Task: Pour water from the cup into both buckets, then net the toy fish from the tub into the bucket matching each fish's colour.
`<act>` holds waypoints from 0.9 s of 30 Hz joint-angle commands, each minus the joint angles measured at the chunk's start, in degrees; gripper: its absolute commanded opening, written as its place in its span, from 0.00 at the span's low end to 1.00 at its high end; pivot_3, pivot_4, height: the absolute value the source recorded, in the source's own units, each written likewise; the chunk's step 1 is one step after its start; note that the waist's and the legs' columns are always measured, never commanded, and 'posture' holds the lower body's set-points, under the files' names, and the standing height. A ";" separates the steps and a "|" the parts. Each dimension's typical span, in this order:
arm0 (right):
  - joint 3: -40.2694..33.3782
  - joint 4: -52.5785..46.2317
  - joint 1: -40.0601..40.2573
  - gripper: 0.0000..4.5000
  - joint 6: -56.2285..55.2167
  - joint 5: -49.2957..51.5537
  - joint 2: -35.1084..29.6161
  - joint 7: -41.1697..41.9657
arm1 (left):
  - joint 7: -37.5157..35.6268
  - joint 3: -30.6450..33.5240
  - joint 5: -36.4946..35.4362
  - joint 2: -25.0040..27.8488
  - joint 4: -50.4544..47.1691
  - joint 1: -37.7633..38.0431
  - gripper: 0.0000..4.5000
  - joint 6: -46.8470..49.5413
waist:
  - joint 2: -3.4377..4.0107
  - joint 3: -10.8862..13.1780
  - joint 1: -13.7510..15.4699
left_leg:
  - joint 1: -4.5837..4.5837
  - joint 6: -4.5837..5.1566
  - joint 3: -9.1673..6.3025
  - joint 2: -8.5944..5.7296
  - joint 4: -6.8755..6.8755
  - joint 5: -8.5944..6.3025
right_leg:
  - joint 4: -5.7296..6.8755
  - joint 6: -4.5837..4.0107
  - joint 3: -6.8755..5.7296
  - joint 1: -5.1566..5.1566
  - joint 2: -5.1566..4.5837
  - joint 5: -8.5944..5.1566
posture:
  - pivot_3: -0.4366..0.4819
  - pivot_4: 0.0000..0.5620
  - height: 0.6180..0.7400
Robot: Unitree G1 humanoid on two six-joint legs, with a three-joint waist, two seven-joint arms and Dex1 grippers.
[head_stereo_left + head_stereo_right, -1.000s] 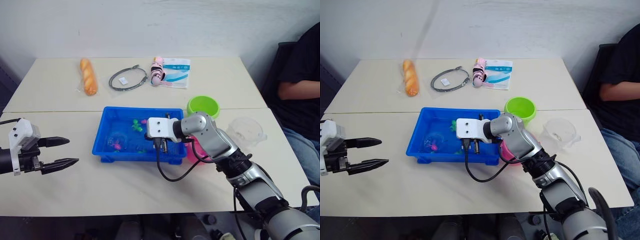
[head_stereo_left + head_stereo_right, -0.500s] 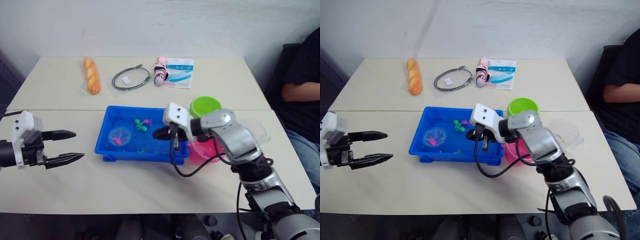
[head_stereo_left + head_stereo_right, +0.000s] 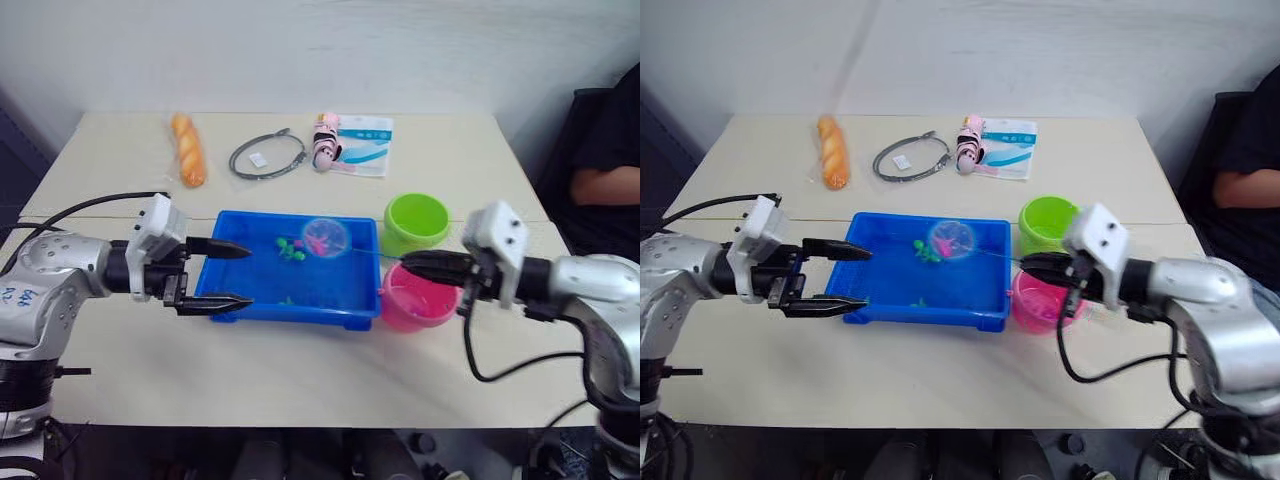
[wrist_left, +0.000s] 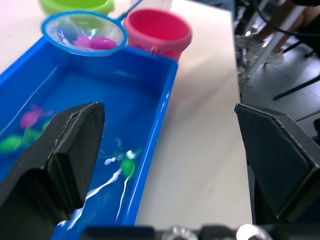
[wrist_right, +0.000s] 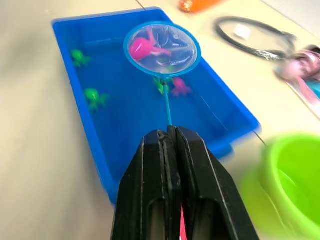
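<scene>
At the left of the head view the left tool [image 3: 225, 275] is released, its two fingers wide apart over the near left corner of the tub [image 3: 225, 300], holding nothing. In the middle the tub holds water and a few small green fish [image 3: 291, 250]. Above its far right part hangs the net [image 3: 325, 236], lifted clear of the water, with a pink fish [image 5: 142, 47] lying in the mesh. The net looks very light, its thin handle probably bends and swings, and the wet fish is slippery, so I judge it must stay level. At the right the pink bucket [image 3: 415, 300] stands near, the green bucket [image 3: 416, 221] behind it. The right tool [image 3: 425, 266] is clenched on the handle end, a good hold
</scene>
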 commanded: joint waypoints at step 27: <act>-26.37 10.44 34.84 0.00 -94.45 -51.39 -3.80 -22.48 | -8.09 -8.83 7.35 -8.17 13.54 -13.03 1.00 -7.87 | -0.03 0.00 -0.10 | 0.57 -0.28 0.27 0.05 0.20 0.19 | 0.09 0.13 0.36 0.45 0.25 0.03 | 0.48 0.27 1.00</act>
